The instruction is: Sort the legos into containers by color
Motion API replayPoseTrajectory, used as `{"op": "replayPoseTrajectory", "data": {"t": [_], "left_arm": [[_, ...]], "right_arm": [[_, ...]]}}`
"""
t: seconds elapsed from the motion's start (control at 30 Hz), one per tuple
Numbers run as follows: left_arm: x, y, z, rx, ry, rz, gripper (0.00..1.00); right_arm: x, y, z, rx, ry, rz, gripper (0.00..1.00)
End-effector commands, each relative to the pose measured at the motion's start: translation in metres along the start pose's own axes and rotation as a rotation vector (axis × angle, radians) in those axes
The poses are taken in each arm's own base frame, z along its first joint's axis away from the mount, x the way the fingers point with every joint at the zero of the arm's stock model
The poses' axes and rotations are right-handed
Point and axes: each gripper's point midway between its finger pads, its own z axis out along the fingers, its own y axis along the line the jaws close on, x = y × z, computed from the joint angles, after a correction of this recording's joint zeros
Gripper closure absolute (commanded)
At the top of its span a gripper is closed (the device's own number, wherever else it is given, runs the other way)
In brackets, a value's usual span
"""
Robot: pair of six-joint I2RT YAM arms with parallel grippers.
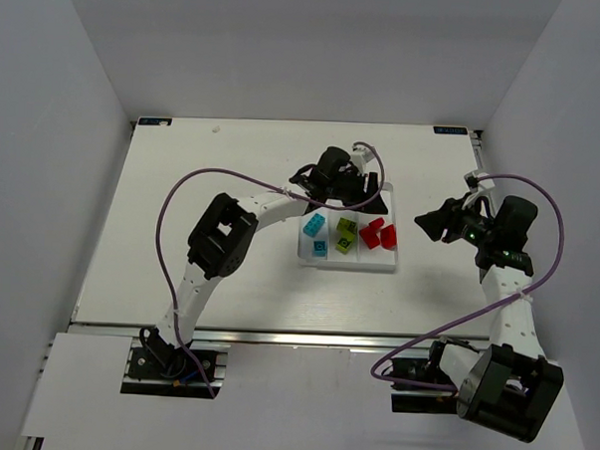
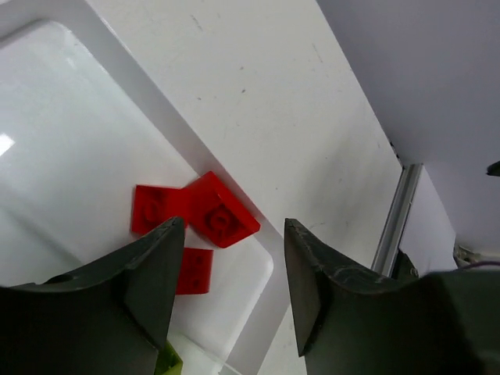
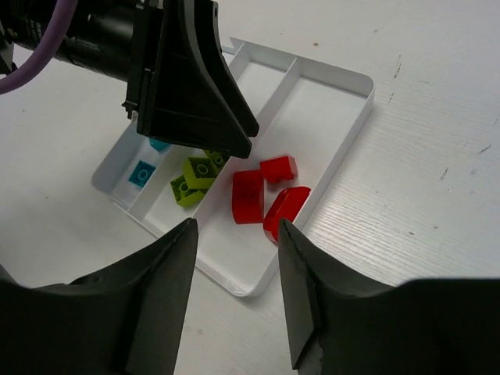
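Seemingly at the end of the sort, your two arms frame the white tray (image 3: 328, 117) at the middle of the table (image 1: 253, 153). Three red bricks (image 3: 248, 195) lie bunched at the near end of the tray's right-hand compartment. Three lime bricks (image 3: 195, 176) sit in the middle one, and two cyan bricks (image 3: 142, 173) lie in the left-hand one. No compartment shows mixed colours, and the overhead view shows no brick on the table outside the tray. Your left claw (image 2: 232, 226) hangs over the tray's far right corner, above the red bricks, with its fingers spread and nothing between them. Your right claw (image 3: 236, 226) hovers off the tray's right side, clear of the rim and likewise released and empty. Judged from this, the placing step is done. The next move calls for lifting your left claw straight up from the tray without brushing the red bricks, then scanning the table for any stray piece hidden behind the arms.
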Motion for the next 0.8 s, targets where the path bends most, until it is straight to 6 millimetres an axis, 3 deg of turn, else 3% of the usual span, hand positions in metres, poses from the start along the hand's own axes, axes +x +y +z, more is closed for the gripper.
{"op": "replayPoseTrajectory", "data": {"t": [0.0,0.07,0.1,0.17,0.2,0.27,0.3,0.37,0.4,0.43,0.47,0.5,0.53,0.57,0.63,0.7,0.77], "left_arm": [[-0.043,-0.018,-0.024,-0.059,-0.105,0.018,0.36],[-0.054,-0.015,-0.033,-0.099,-0.13,0.017,0.36],[-0.063,-0.022,-0.041,-0.1,-0.149,0.033,0.36],[-0.073,-0.016,-0.054,-0.168,-0.173,0.054,0.44],[-0.081,-0.026,-0.068,-0.182,-0.191,0.074,0.65],[-0.088,-0.023,-0.087,-0.261,-0.223,0.1,1.0],[-0.087,-0.031,-0.108,-0.296,-0.228,0.105,1.0],[-0.085,-0.024,-0.138,-0.381,-0.244,0.141,1.0],[-0.072,-0.03,-0.165,-0.411,-0.241,0.163,1.0],[-0.066,-0.028,-0.184,-0.44,-0.252,0.17,0.81],[-0.055,-0.028,-0.2,-0.469,-0.257,0.178,0.65],[-0.024,0.002,-0.22,-0.582,-0.232,0.165,0.5],[-0.03,-0.021,-0.257,-0.587,-0.317,0.193,0.37],[-0.023,-0.009,-0.28,-0.671,-0.349,0.186,0.19],[0.005,-0.005,-0.325,-0.76,-0.402,0.193,0.02],[0.02,0.009,-0.365,-0.904,-0.452,0.177,0.02],[0.036,0.01,-0.395,-0.959,-0.505,0.177,0.02]], "right_arm": [[-0.009,0.002,-0.001,-0.022,-0.02,-0.037,0.47],[-0.008,0.002,-0.002,-0.027,-0.019,-0.032,0.46],[-0.007,0.003,-0.002,-0.032,-0.018,-0.031,0.46],[-0.009,0.003,-0.003,-0.031,-0.022,-0.035,0.45],[-0.009,0.002,-0.003,-0.028,-0.025,-0.035,0.45],[-0.009,0.001,-0.004,-0.024,-0.026,-0.032,0.45],[-0.008,0.0,-0.005,-0.021,-0.026,-0.02,0.44],[-0.009,-0.002,-0.006,-0.019,-0.028,0.001,0.34],[-0.01,0.0,-0.006,-0.021,-0.028,0.024,0.28],[-0.012,-0.001,-0.006,-0.023,-0.03,0.037,0.11],[-0.014,-0.003,-0.007,-0.015,-0.033,0.054,0.11],[-0.016,-0.003,-0.007,-0.013,-0.036,0.055,0.11],[-0.019,-0.003,-0.009,-0.003,-0.037,0.091,0.11],[-0.023,-0.006,-0.01,0.019,-0.046,0.109,0.11],[-0.025,-0.009,-0.013,0.054,-0.049,0.151,0.11],[-0.027,-0.011,-0.016,0.089,-0.057,0.165,0.11],[-0.028,-0.013,-0.017,0.11,-0.076,0.193,0.11]]}}
